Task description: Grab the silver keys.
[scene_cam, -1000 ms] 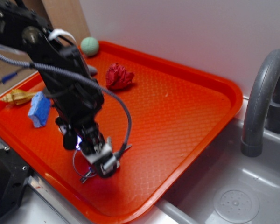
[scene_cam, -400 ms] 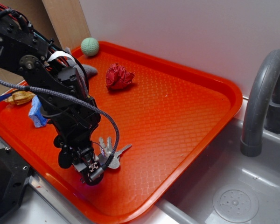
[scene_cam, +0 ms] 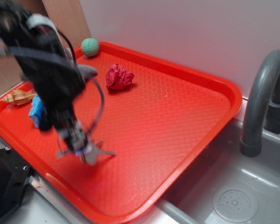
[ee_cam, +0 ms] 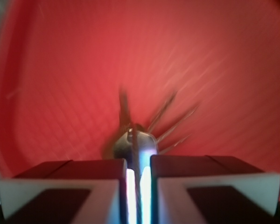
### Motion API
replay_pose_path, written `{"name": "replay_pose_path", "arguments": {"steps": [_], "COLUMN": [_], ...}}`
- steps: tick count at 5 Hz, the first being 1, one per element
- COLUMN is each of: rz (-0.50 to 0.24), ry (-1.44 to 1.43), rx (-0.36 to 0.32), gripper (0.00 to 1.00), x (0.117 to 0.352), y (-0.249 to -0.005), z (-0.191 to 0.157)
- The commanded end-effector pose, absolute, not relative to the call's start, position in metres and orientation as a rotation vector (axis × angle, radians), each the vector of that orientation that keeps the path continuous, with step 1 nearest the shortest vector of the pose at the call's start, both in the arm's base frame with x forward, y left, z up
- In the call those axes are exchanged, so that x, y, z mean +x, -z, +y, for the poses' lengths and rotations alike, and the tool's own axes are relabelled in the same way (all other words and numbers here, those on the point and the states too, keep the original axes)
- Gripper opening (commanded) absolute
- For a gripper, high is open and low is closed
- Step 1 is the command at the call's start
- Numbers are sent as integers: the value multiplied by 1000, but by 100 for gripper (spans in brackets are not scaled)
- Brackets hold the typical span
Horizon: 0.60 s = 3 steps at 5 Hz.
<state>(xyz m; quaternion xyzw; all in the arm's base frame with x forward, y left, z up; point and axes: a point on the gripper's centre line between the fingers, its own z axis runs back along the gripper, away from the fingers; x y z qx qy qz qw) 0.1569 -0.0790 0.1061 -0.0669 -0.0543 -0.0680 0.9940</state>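
The silver keys [scene_cam: 101,152] hang in a blurred bunch from my gripper [scene_cam: 80,148], just above the near-left part of the orange tray [scene_cam: 177,116]. In the wrist view the keys [ee_cam: 134,141] fan out beyond the fingertips, with a thin metal part pinched in the narrow slit of my gripper [ee_cam: 138,164]. The jaws are shut on it. My arm is motion-blurred in the exterior view.
On the tray lie a green ball [scene_cam: 89,46], a crumpled red cloth [scene_cam: 119,77], a grey object [scene_cam: 87,71], a blue piece [scene_cam: 35,111] and a tan shell [scene_cam: 18,97]. A grey faucet [scene_cam: 261,102] and a sink [scene_cam: 233,198] are at the right.
The arm has risen and swung left and back. The keys have come up off the tray with the gripper and now dangle from it.
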Motion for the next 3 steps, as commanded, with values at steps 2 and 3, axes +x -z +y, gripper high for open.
{"name": "replay_pose_path", "arguments": {"steps": [2,3], "rz": [-236,-224], "ry": [-89,-124], "rx": [-13,3], "gripper": [0,0], "x": [210,205], "y": [-266,-299], "z": [15,18]}}
